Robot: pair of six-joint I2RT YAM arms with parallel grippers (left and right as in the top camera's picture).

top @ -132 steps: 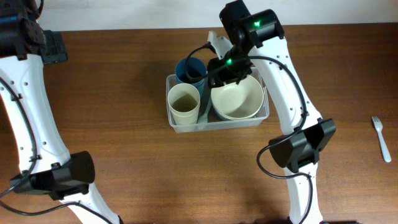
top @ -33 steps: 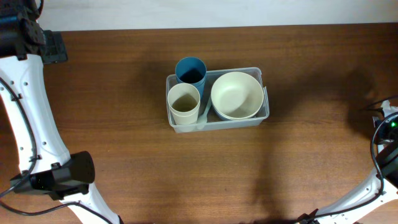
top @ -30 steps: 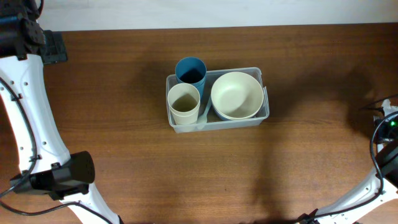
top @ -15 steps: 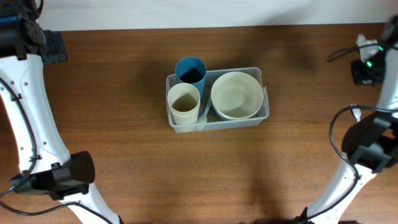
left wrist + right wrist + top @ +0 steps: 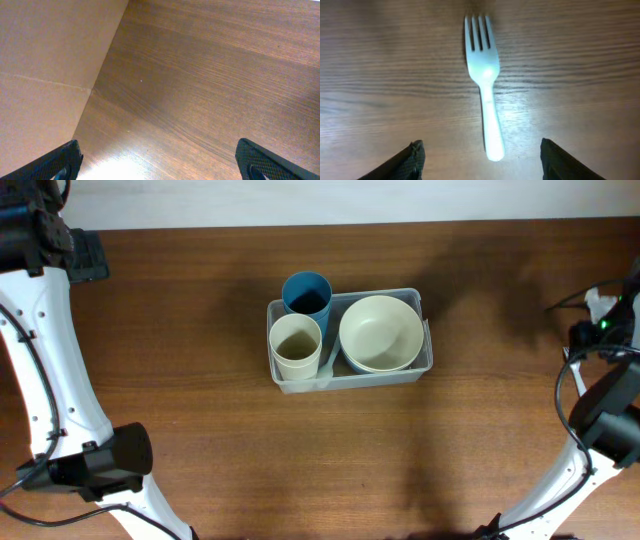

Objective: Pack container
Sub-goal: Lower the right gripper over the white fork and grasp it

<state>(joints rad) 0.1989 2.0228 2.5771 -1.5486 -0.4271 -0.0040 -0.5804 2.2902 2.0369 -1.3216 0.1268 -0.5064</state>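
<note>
The clear plastic container sits mid-table. It holds a cream bowl on the right, a cream cup at front left and a blue cup at its back left corner. A white plastic fork lies flat on the table, tines pointing away. In the right wrist view my right gripper is open just above it, with the handle end between the fingers. The right arm is at the table's right edge and partly hides the fork from overhead. My left gripper is open and empty over bare wood.
The left arm is at the far left back corner of the table. A brown cardboard-like surface borders the table beside the left gripper. The wooden table shows bare wood around the container.
The right arm left the container, swung to the far right and has now come down over the fork. The container and its contents have not moved. The left arm is still.
</note>
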